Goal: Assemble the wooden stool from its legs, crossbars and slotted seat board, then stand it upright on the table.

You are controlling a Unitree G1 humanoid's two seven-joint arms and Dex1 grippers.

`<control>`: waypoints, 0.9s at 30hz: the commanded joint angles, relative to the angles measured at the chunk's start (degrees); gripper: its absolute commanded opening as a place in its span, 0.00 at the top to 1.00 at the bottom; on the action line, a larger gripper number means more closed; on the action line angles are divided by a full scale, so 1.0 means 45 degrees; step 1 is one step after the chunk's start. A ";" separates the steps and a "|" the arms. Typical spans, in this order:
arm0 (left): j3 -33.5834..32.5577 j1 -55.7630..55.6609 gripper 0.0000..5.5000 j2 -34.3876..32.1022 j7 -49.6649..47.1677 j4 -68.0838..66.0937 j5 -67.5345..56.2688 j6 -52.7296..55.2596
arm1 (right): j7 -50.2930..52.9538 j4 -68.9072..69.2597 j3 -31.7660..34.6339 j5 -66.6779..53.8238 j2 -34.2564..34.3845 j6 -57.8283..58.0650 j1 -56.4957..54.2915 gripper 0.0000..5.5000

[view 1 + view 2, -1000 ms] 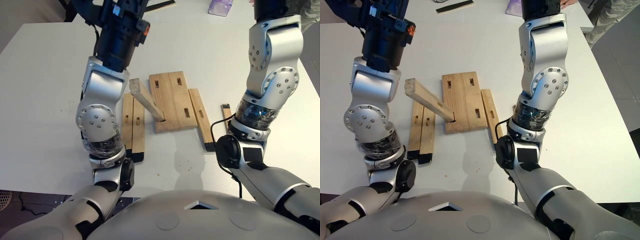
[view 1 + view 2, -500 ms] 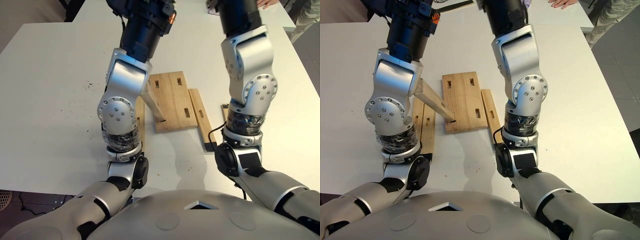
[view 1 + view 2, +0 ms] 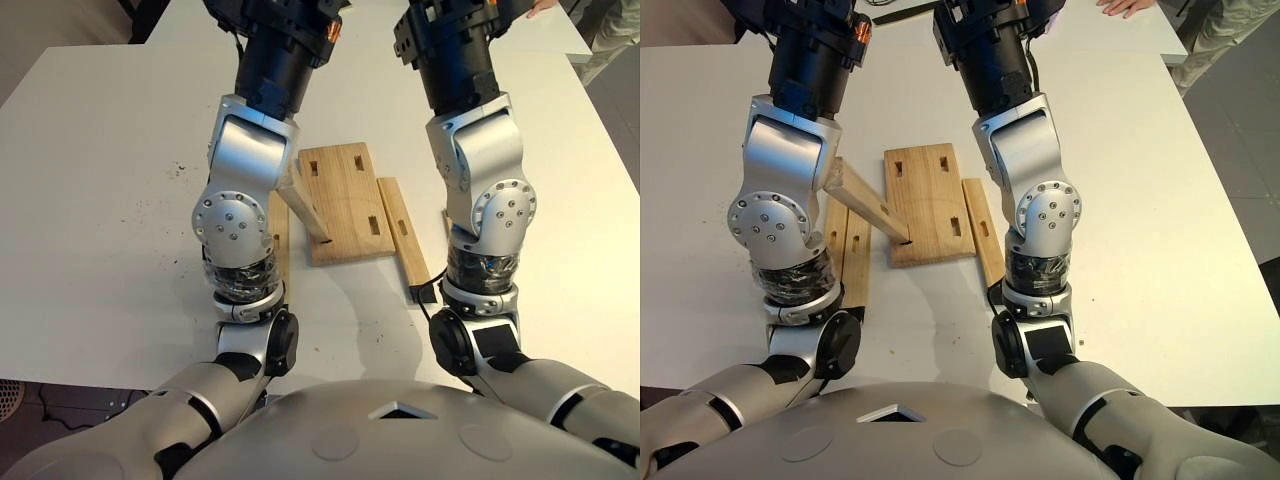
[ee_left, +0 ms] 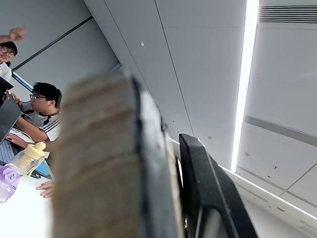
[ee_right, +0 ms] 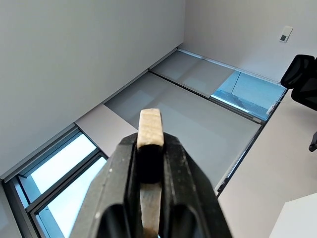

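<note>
The slotted seat board (image 3: 345,195) lies flat on the white table (image 3: 100,180). One wooden leg (image 3: 305,210) stands tilted in its near left slot, standing by itself. Two more legs (image 3: 845,250) lie side by side left of the board, partly under that arm. Another leg (image 3: 403,238) lies along the board's right edge. Both arms are raised over the board, their wrists pointing up. My left gripper (image 4: 168,148) is shut on a thick wooden piece (image 4: 99,163). A thin wooden bar (image 5: 150,126) is clamped in my right gripper (image 5: 150,148).
A small dark-ended stick (image 3: 447,222) peeks out beside my right arm. A black strip (image 3: 905,12) lies at the table's far edge, and a person's hand (image 3: 1130,6) rests at the far right corner. Bare table stretches left and right of the parts.
Both raised arms have swung inward over the board. The left one came in first; the right arm moved further left in the last half second. The parts on the table stayed put.
</note>
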State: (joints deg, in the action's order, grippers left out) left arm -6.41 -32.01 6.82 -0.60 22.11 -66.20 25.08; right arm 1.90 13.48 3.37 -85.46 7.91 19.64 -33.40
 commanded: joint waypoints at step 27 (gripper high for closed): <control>0.0076 0.0373 0.78 0.0065 -0.0431 0.0339 -0.1419 0.0408 | 0.0292 -0.0132 0.1154 0.0091 0.0611 -0.0921 -0.0812 0.92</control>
State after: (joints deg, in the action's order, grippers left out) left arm -7.72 -30.63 7.24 -2.73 23.08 -72.32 25.69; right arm 2.50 12.91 8.18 -85.48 7.75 16.11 -34.39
